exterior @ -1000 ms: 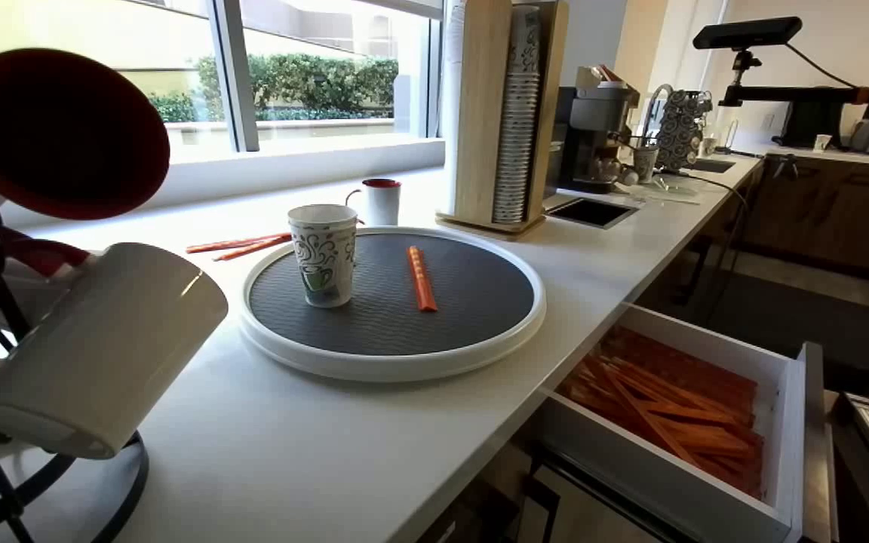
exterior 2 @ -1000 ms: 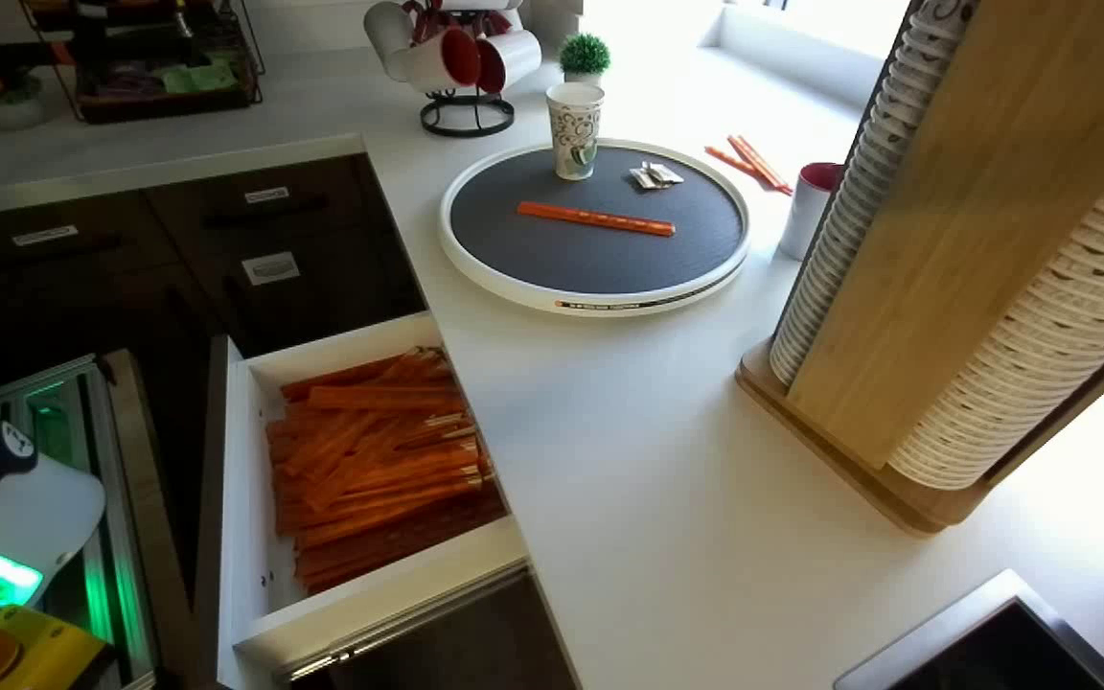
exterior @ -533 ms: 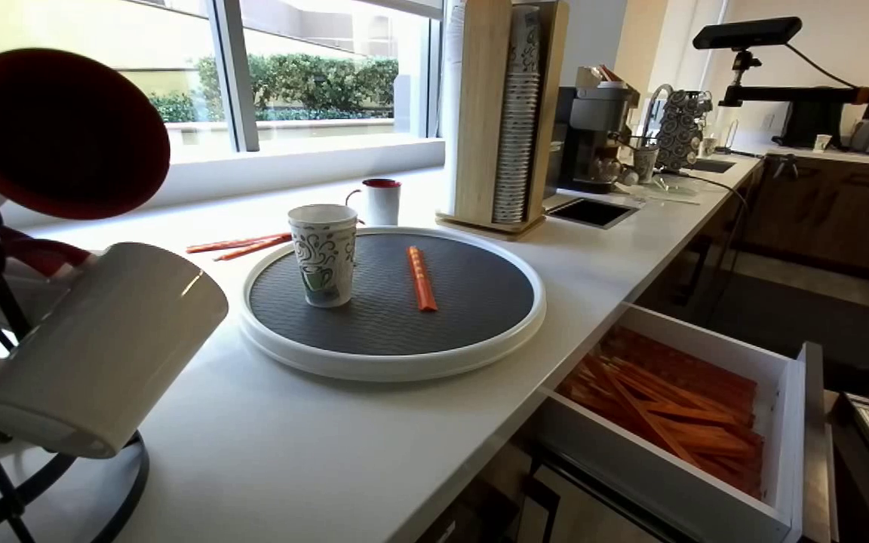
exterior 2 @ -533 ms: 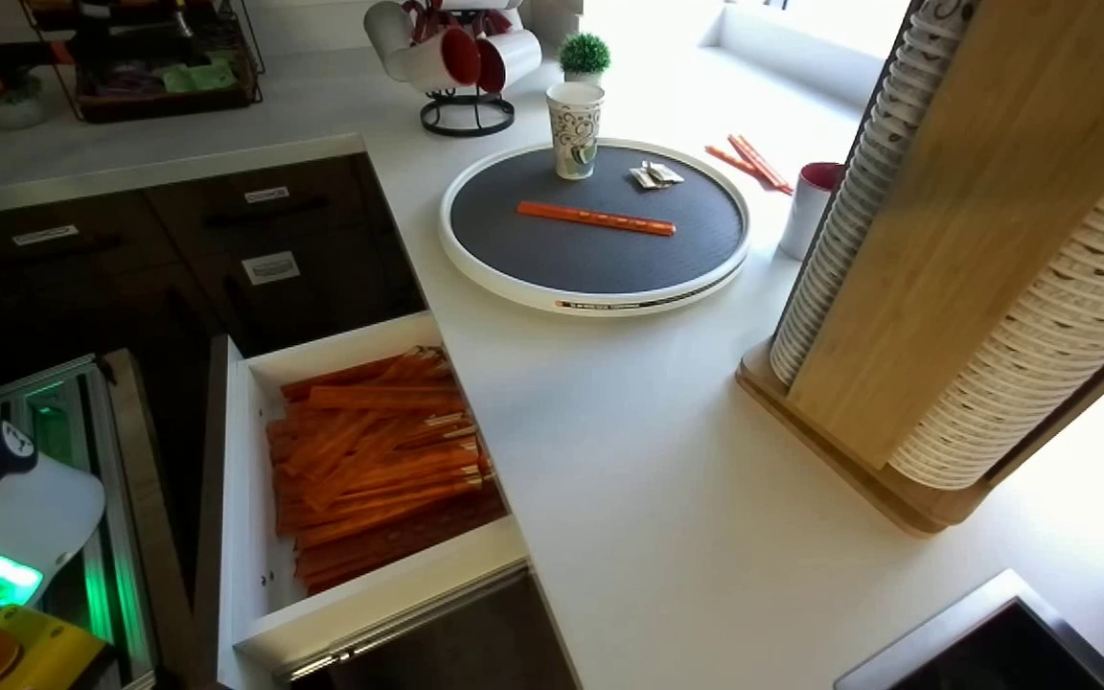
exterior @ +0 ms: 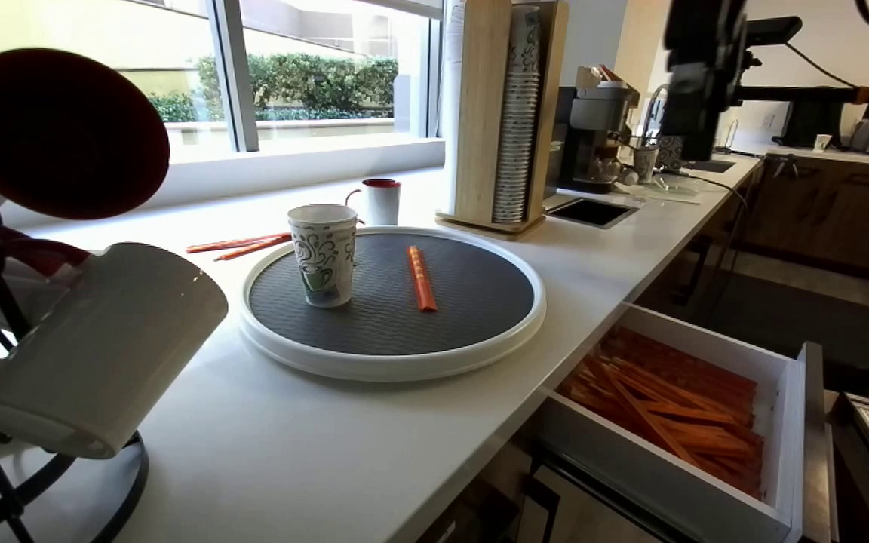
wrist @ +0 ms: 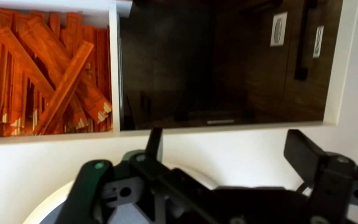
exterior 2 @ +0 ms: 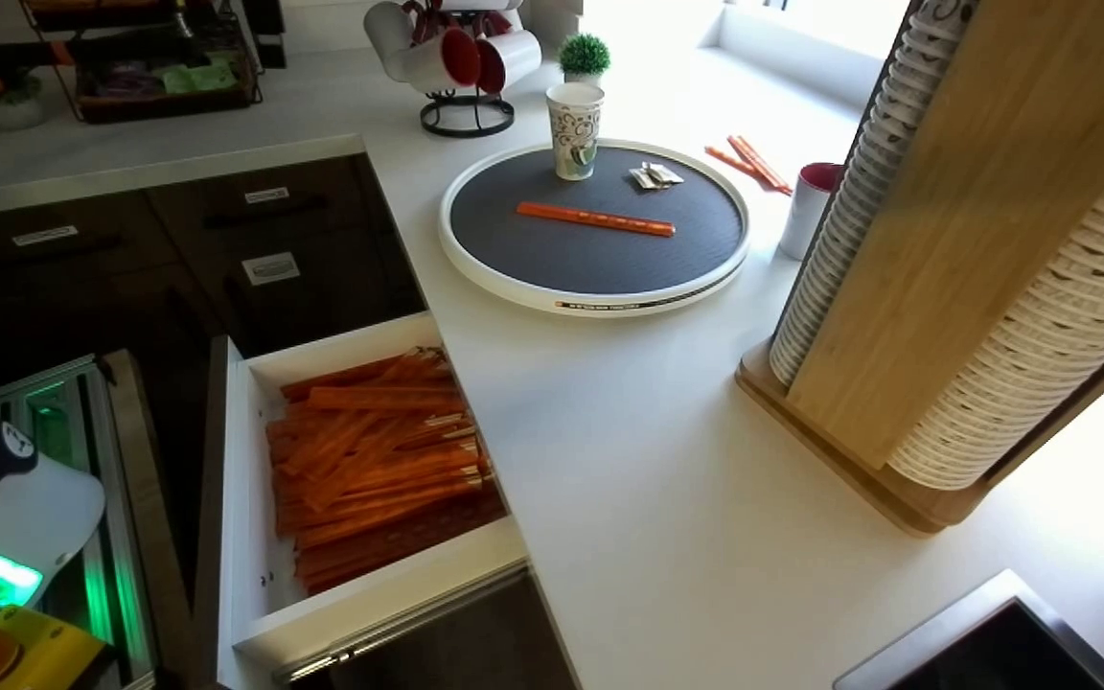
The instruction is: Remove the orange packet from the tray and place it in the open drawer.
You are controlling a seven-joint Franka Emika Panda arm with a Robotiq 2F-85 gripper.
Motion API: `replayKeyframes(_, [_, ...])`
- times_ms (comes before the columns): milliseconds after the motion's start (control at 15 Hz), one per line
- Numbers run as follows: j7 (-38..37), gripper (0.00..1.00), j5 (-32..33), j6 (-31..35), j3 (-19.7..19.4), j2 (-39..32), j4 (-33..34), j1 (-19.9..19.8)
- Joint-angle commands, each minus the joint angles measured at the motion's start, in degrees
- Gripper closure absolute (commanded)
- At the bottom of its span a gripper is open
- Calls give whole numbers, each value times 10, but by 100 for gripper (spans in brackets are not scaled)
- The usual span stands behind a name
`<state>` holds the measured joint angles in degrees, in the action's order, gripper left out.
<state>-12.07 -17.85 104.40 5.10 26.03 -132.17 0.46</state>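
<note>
Well, in the wrist view, a black two-fingered gripper (wrist: 226, 144) with jaws spread wide and a broad gap between them; past these, a smooth white countertop (wrist: 247, 149); in an exterior view, the same gripper blurred toward the upper right, well apart from the slim, flat, orange stick-shaped packet (exterior: 422, 280) lying in both exterior views on a large, round, flat tray (exterior: 393, 367) with a dark grey surface and thick white rim; on that same tray, near the packet yet apart, an upright white paper cup (exterior: 323, 260) with swirl print and, in an exterior view, some small pale flat sachets (exterior 2: 655, 176); lower than the countertop, pulled out from its edge, a white rectangular drawer (exterior 2: 379, 599) holding a jumbled heap of orange packets (exterior 2: 375, 460); in the wrist view, both toward the upper left, with part of the tray at the lower left, partly covered by the gripper; on the countertop beside the tray, thin reddish-orange strips (exterior 2: 761, 165) and, near these, an upright white mug (exterior 2: 806, 216) with red interior; near that mug, a tall pale wooden dispenser (exterior 2: 954, 240) with stacked paper cups (exterior 2: 1022, 355).
</note>
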Motion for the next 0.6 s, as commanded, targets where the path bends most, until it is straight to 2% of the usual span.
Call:
replayKeyframes(0, [-53,0,39,71,2,-88,54,-24])
replayKeyframes(267, [-106,0,96,133,-1,-183,115,-32])
replayKeyframes(533, [-150,0,145,163,-16,-268,178,-28])
